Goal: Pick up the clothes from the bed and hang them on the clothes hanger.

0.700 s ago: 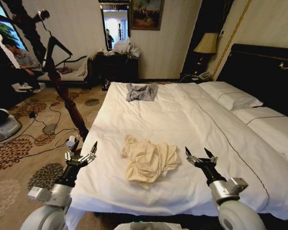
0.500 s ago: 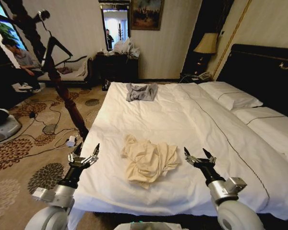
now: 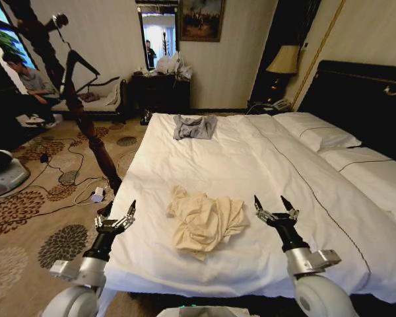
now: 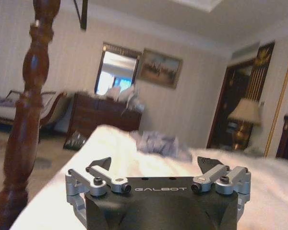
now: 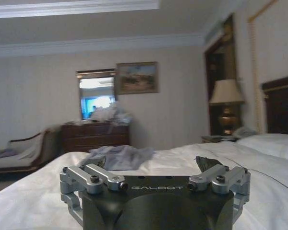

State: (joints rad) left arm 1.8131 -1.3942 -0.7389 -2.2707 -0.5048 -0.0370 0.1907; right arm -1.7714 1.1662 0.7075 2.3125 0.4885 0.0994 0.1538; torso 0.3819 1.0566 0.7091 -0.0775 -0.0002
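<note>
Head view, with both wrist views. The large double bed, dressed in white sheets, with white pillows and a tall black headboard at 3 o'clock, runs from the near edge toward 12 o'clock. To its left, at 10 o'clock, rises the tall dark turned-wood coat stand with branching arms; from one arm hangs the thin black triangular clothes hanger. Beneath it lies a brown floral carpet crossed by cables. At 12 o'clock against the far wall stands a dark wooden dresser bearing a heap of pale bags, with a mirror above it.

On the sheet, near the foot edge and slightly left of centre, the pale cream-yellow soft fabric shirt lies crumpled in a loose heap. A smaller grey garment lies well apart from it at 12 o'clock, near the far end of the bed.

The left gripper hovers at 9 o'clock of the shirt, over the bed's left edge, its fingers spread and empty. The right gripper hovers at 3 o'clock of the shirt, above the sheet, its fingers likewise released and holding nothing. Neither touches the shirt, which lies between them.
</note>
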